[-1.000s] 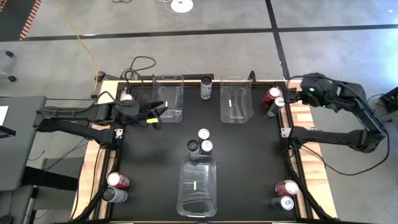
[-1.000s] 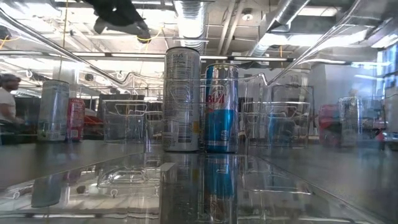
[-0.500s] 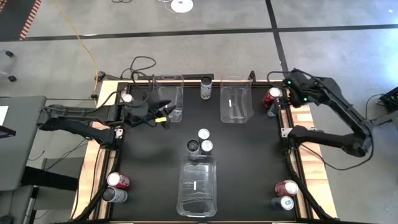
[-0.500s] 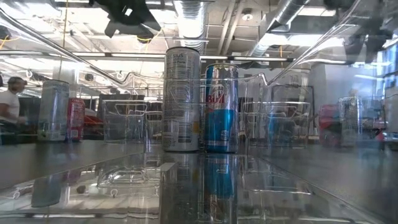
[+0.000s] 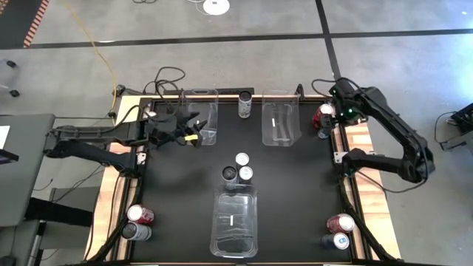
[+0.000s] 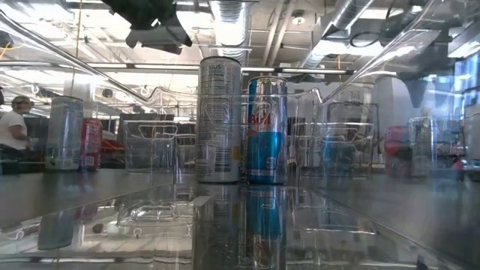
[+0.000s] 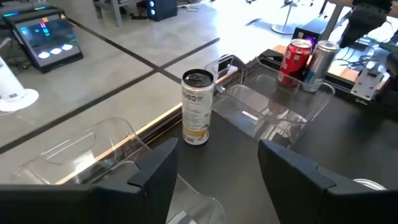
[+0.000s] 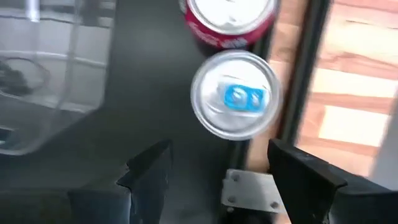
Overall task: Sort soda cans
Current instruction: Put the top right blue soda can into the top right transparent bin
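The right gripper (image 8: pixel 214 180) had its two fingers spread wide with nothing between them, poised above a blue-tabbed can (image 8: pixel 235 102) standing at about twelve o'clock from the gap, with a red can (image 8: pixel 230 17) just beyond it at twelve. In the high view that pair sat at the table's two o'clock corner, the blue-tabbed can (image 5: pixel 325 127) just beside the red can (image 5: pixel 323 112), right against the wooden edge strip (image 5: pixel 356 133).

The left gripper (image 7: pixel 214 168) was likewise open and empty, hovering by the clear bin (image 5: pixel 201 117) at eleven o'clock and facing a pale can (image 7: pixel 198 107) near the table's twelve o'clock edge.

Other cans waited at the centre (image 5: pixel 238 168), at seven o'clock (image 5: pixel 139 222) and at five o'clock (image 5: pixel 338 230).

The likely trouble lay on the right: the two cans stood so close that a descending finger could strike the red one's rim or wedge against the edge strip, tipping either can.
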You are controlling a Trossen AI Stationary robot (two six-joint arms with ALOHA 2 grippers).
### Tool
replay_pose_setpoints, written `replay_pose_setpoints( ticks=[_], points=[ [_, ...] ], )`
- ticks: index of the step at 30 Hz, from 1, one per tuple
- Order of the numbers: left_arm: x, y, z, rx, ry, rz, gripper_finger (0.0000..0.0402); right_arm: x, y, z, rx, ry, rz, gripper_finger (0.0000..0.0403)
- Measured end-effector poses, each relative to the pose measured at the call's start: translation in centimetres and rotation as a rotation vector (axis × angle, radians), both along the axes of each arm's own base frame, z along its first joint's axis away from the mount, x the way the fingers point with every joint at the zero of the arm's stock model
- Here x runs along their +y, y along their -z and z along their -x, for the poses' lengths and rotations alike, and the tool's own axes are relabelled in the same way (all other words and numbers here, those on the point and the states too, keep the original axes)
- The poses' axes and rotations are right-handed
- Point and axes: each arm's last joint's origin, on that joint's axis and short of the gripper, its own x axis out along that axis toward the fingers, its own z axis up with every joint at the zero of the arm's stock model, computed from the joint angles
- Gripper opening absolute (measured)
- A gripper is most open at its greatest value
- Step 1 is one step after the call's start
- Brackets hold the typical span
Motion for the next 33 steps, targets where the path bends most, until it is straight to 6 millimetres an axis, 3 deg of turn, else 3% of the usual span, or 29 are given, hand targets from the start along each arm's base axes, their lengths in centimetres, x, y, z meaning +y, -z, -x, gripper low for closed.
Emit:
replay_pose_setpoints(
  ticks=[19, 33],
  points=[
    [1.6, 0.5, 0.5, 0.054, -0.019, 0.022, 0.0238, -3.7, 2.0, -0.3, 0.035, 0.024, -0.055, 0.0283],
    [2.3, 1.0, 0.9, 0.122, -0.032, 0.031, 0.0238, -4.5, 2.3, -0.6, 0.028, 0.012, -0.026, 0.0280]
  ],
)
